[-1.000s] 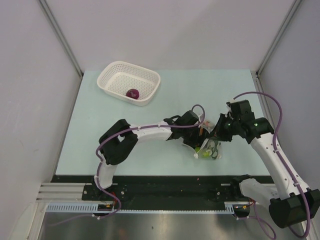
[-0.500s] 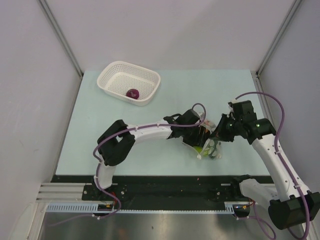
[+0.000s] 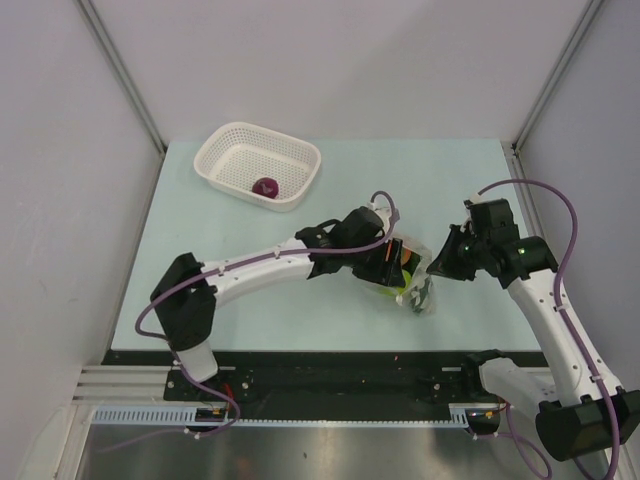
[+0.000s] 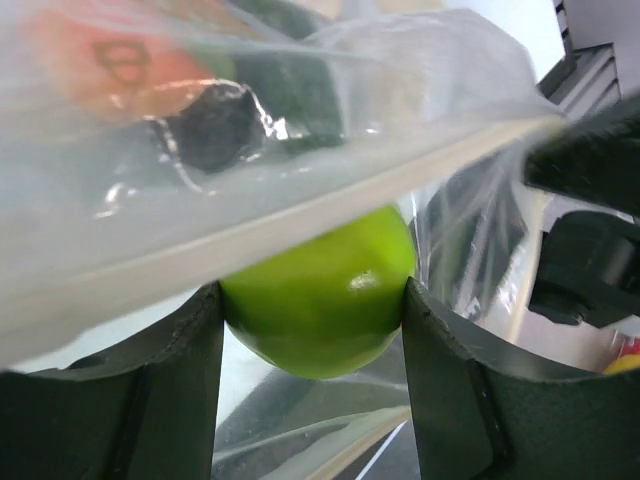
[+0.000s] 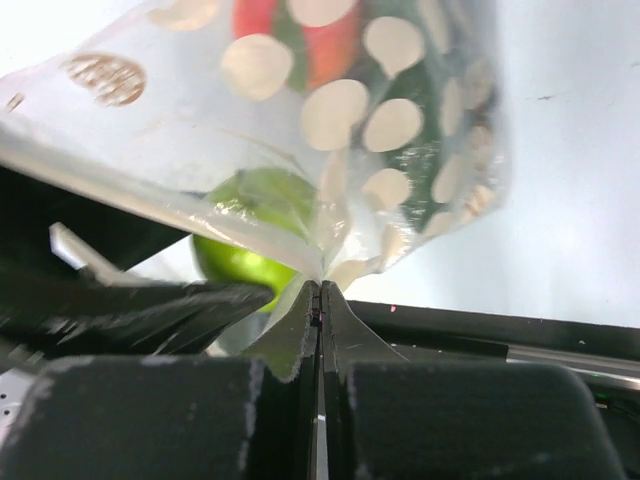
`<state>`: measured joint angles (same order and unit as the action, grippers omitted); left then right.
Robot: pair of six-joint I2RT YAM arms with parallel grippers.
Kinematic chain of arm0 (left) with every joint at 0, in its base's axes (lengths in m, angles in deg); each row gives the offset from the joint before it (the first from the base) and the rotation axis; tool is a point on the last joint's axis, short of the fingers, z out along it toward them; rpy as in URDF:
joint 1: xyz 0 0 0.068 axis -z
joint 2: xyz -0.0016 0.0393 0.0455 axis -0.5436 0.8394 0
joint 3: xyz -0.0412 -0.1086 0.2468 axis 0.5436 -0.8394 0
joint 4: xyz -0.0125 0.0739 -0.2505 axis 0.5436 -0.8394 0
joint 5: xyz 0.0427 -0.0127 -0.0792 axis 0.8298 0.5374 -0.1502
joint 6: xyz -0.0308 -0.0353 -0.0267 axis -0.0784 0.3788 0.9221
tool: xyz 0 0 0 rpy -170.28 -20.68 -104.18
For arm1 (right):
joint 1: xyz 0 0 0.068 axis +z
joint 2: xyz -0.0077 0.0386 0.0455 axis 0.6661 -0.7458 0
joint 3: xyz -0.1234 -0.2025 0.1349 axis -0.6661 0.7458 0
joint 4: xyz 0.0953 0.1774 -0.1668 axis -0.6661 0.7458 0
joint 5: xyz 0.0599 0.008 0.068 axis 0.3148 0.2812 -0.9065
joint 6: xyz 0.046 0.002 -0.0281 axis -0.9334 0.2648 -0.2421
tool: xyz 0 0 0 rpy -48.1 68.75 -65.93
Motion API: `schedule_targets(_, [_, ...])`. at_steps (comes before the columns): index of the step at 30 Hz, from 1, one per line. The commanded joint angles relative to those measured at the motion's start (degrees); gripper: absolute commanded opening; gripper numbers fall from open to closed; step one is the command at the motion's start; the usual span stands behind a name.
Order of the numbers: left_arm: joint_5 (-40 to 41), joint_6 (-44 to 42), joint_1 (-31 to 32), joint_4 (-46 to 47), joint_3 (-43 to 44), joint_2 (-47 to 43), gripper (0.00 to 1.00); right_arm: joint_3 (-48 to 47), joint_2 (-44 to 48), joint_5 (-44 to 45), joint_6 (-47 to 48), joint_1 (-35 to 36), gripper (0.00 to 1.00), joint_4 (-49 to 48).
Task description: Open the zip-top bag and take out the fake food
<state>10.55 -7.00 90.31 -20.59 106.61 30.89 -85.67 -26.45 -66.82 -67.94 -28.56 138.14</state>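
The clear zip-top bag (image 3: 420, 285) with white polka dots (image 5: 330, 110) lies near the table's front middle, between both arms. My right gripper (image 5: 320, 288) is shut on the bag's rim, pinching the plastic. My left gripper (image 4: 312, 310) reaches into the bag's mouth and is shut on the lime-green ball (image 4: 318, 300), both fingers touching its sides. The lime-green ball (image 5: 245, 235) also shows through the plastic in the right wrist view. An orange-red fruit (image 4: 110, 65) and dark pieces (image 4: 215, 125) lie inside the bag. A purple onion-like piece (image 3: 265, 187) sits in the basket.
A white perforated basket (image 3: 226, 150) stands at the table's back left. The table's black front edge (image 3: 330, 357) runs just below the bag. Grey walls close in the table on the left, right and back.
My left arm has risen and its fingers have closed on the lime-green ball. The right gripper has kept its pinch on the bag's rim.
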Motion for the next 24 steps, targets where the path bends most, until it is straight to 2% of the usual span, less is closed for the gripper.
schedule_targets(1, [3.1, -3.5, 0.1, 1.4, -1.2, -6.6, 0.00, -0.7, 0.3, 2.4, 1.5, -0.5, 0.00, -0.1])
schedule_targets(8, [2.4, -4.9, -0.3, 6.2, -3.9, -11.8, 0.00, 0.2, 0.9, 1.6, 1.2, -0.8, 0.00, -0.8])
schedule_targets(15, [-1.2, -4.3, -0.7, 3.8, 4.0, -3.9, 0.00, -2.1, 3.0, -4.3, -1.1, -0.8, 0.00, -3.1])
schedule_targets(20, [-6.2, -5.6, -0.6, 6.4, 10.7, -1.3, 0.00, -3.7, 3.9, 1.2, 0.2, -0.8, 0.00, 0.2])
schedule_targets(24, [-12.7, -7.4, -0.5, 15.5, 9.9, -3.3, 0.00, -6.3, 5.2, 9.3, 1.5, -0.9, 0.00, 4.5])
